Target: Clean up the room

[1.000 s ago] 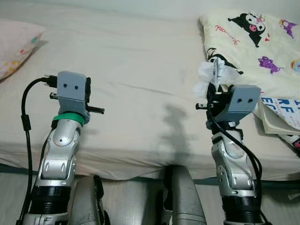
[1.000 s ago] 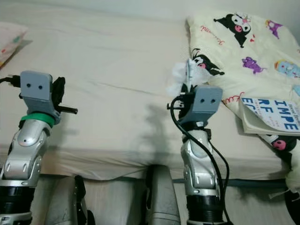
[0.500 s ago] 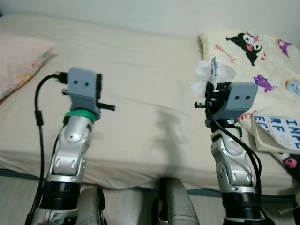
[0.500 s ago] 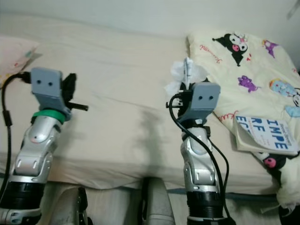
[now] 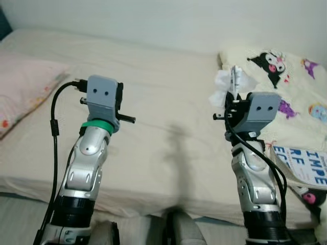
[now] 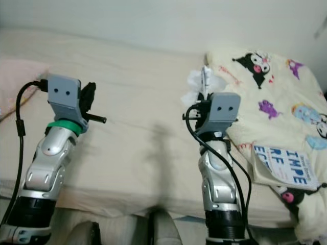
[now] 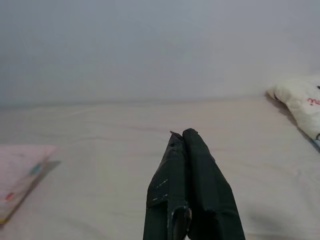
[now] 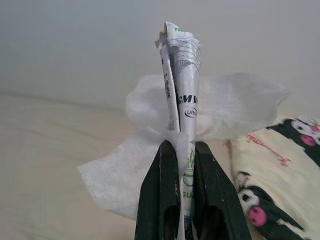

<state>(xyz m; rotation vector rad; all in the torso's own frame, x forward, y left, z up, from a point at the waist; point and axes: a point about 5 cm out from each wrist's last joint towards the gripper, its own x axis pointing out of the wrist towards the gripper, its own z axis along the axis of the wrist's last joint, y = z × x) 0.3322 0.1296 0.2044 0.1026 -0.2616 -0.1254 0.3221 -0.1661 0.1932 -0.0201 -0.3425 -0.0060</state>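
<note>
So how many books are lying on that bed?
1: a white paperback book with blue lettering lies on the cartoon-print cream blanket beside the right arm. Others may be hidden under it.

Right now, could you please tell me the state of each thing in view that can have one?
Right gripper: shut on a folded wrapper and a tissue, raised above the bed.
Wrapper: upright, pinched between the fingers.
Tissue: crumpled, clamped beside the wrapper.
Left gripper: shut, holding nothing.
Book: closed, lying on the blanket.
Blanket: rumpled, spread over the bed's right side.
Pillow: lying flat on the bed.
</note>
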